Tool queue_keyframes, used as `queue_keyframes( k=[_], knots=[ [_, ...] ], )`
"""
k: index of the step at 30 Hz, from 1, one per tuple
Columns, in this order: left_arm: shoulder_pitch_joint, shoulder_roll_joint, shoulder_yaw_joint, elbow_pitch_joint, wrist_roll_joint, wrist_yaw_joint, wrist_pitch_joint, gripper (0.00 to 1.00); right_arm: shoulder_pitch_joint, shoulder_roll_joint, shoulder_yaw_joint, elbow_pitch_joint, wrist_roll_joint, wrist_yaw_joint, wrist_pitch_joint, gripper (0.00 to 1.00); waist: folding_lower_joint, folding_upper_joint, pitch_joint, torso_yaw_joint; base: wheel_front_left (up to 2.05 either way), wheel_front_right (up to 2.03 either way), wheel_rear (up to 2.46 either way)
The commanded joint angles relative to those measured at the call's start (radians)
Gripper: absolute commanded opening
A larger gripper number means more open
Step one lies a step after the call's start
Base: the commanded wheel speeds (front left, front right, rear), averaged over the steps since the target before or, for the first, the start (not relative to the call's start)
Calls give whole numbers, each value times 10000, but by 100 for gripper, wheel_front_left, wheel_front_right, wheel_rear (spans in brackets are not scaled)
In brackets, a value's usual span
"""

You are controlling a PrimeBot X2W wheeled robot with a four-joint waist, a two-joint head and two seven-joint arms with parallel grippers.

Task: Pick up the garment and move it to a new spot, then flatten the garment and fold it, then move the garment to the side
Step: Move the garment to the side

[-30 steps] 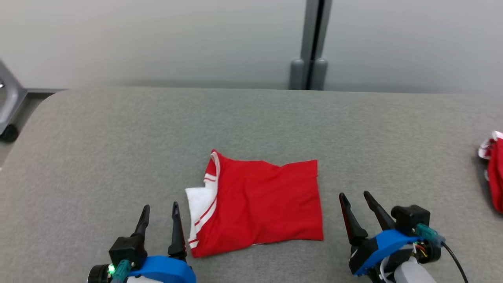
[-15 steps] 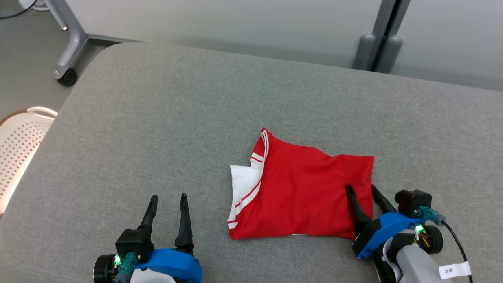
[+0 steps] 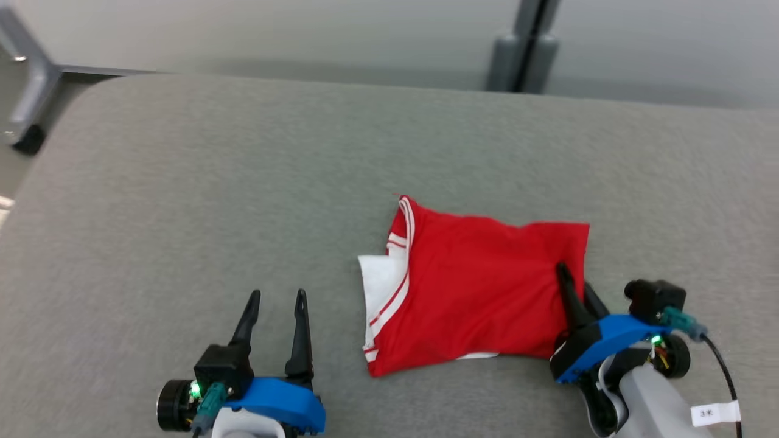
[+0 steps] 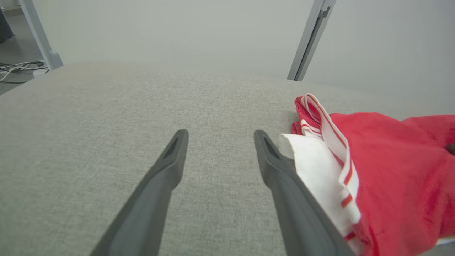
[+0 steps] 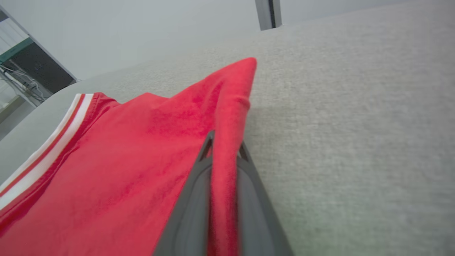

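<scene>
Spread beside the folded garment a second ago, the right fingers are now clenched on its right edge, mid-desk; the left fingers are left released. The move aside has not begun.
</scene>
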Motion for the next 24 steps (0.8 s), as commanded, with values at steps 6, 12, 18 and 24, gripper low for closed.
queue_keyframes(
  k=[6, 12, 18, 24],
  knots=[
    [-337, -8, -146, 177, -34, -53, -45, 100, 246, -56, 815, -503, 654, -2, -34, 0, 0, -1, -500, -2223, 0, 0, 0],
    [-450, -10, -81, 334, -18, -83, -45, 100, 401, -51, 1413, -867, 1017, -2, -32, 0, 0, -1, -562, -3869, 0, 0, 0],
    [-520, -7, 30, 448, 14, -126, -45, 100, 513, -43, 1813, -1193, 1342, -2, -31, 0, 0, -1, -567, -5275, 0, 0, 0],
    [-535, -5, 192, 505, 94, -188, -45, 100, 592, -47, 2085, -1499, 1504, -2, -32, 0, 0, -1, -531, -6289, 0, 0, 0]
  ],
)
